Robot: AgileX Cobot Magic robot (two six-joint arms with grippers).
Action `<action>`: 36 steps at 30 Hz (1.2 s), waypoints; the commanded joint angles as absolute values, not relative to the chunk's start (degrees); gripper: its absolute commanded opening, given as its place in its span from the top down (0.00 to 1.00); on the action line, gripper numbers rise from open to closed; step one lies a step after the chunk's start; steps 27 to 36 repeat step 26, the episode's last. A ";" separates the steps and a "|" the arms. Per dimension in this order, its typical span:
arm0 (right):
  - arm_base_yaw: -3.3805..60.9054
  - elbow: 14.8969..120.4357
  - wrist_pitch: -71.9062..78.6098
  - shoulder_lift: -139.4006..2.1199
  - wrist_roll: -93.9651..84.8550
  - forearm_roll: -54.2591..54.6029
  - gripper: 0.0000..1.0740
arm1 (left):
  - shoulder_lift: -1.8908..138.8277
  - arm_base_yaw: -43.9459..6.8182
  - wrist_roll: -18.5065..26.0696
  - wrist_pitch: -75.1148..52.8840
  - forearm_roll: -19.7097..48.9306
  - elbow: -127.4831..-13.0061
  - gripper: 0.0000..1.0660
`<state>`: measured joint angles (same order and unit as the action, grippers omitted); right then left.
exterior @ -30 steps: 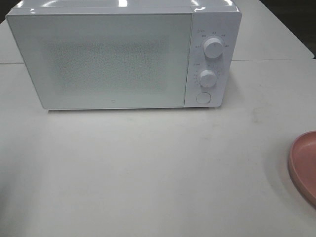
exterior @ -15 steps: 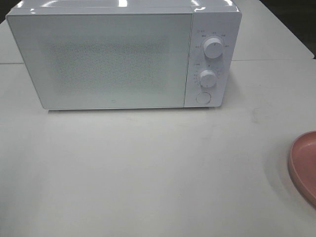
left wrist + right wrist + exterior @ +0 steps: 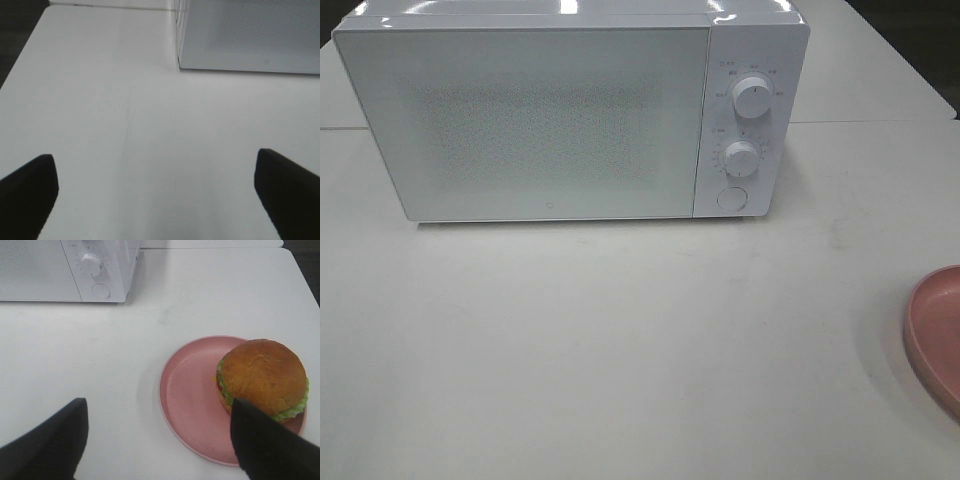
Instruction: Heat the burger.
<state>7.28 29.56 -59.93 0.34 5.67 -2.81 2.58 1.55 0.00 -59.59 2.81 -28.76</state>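
Both claws wide open, empty; burger (image 3: pixel 262 377) on pink plate (image 3: pixel 187 395) just ahead of right claw (image 3: pixel 160 440), apparently untouched.

Three views over one white table (image 3: pixel 620 350).
High camera faces down at microwave (image 3: pixel 560 115) front; left wrist looks low across its near corner, right wrist toward pink plate (image 3: pixel 190 395), sharing microwave.

No visible change — microwave (image 3: pixel 570 115) door shut, pink plate (image 3: pixel 935 335) at same table edge as earlier.
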 commanded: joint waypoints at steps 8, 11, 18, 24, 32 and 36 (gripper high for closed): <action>6.99 29.39 -59.42 1.49 5.16 -2.92 0.30 | -2.01 1.66 0.00 -59.24 2.92 -28.48 0.06; 6.99 29.39 -59.42 1.26 5.16 -2.92 0.30 | -2.01 1.60 0.00 -59.24 2.92 -28.48 0.06; 6.99 29.39 -59.42 1.26 5.16 -2.92 0.30 | -2.01 1.60 0.00 -59.24 2.92 -28.48 0.06; 6.99 29.39 -59.42 1.26 5.16 -2.92 0.30 | -2.01 1.60 0.00 -59.24 2.92 -28.48 0.06; 6.99 29.39 -59.42 1.26 5.16 -2.92 0.30 | -2.01 1.60 0.00 -59.24 2.92 -28.48 0.06; 6.99 29.39 -59.42 1.26 5.16 -2.92 0.30 | -2.01 1.60 0.00 -59.24 2.92 -28.48 0.06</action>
